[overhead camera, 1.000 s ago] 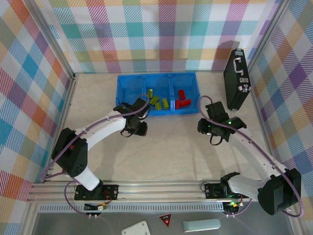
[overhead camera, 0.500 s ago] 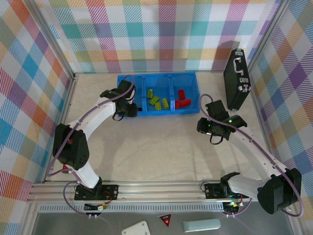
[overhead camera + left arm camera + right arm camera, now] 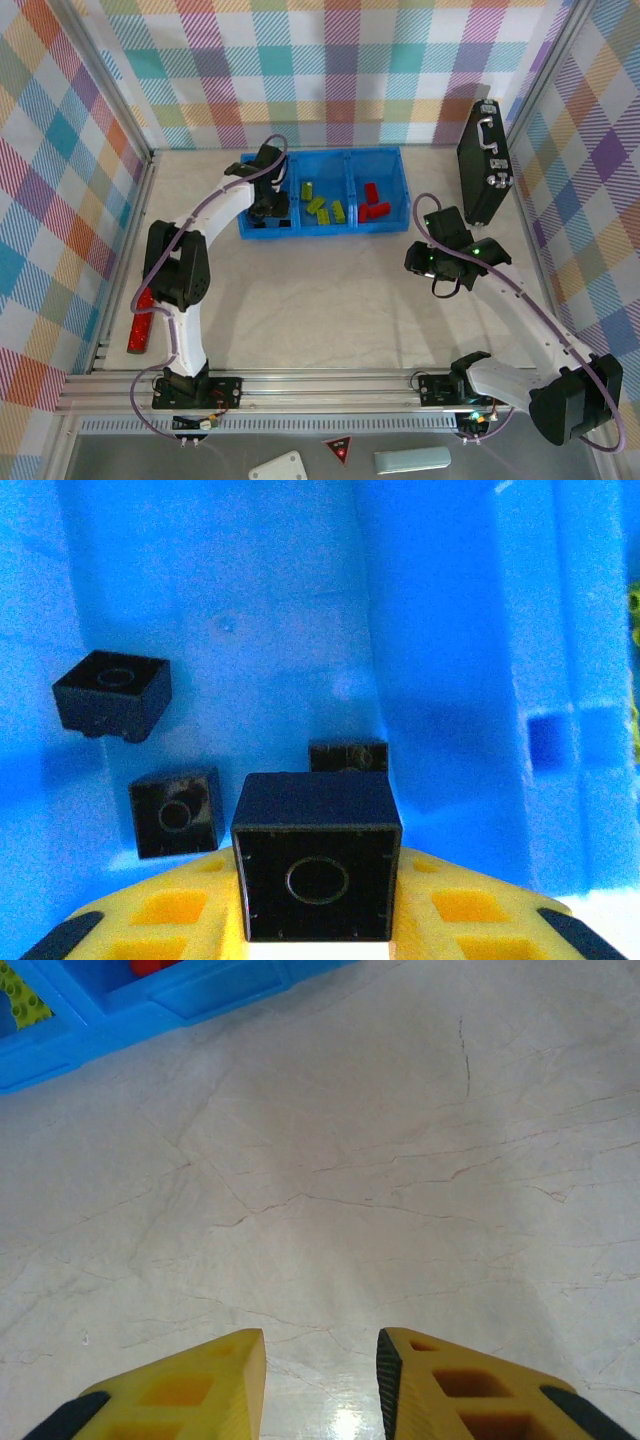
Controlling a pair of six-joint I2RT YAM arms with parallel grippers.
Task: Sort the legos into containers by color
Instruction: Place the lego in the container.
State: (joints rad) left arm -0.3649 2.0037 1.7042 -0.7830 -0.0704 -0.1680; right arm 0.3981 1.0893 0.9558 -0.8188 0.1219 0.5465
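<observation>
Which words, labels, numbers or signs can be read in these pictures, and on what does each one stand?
None can be read.
The red triangular sign at the near edge, below the rail, is too small to read.
The black legos and the blue tray bear no text.

A black briefcase (image 3: pixel 483 160) with a metal handle is recorded near the far right corner, beside the plaid wall (image 3: pixel 330 70). Hairline cracks are noted across the pale table (image 3: pixel 400 1160).

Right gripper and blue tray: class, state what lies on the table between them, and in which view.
Bare tabletop runs from the right gripper to the blue tray, in the right wrist view.
</observation>
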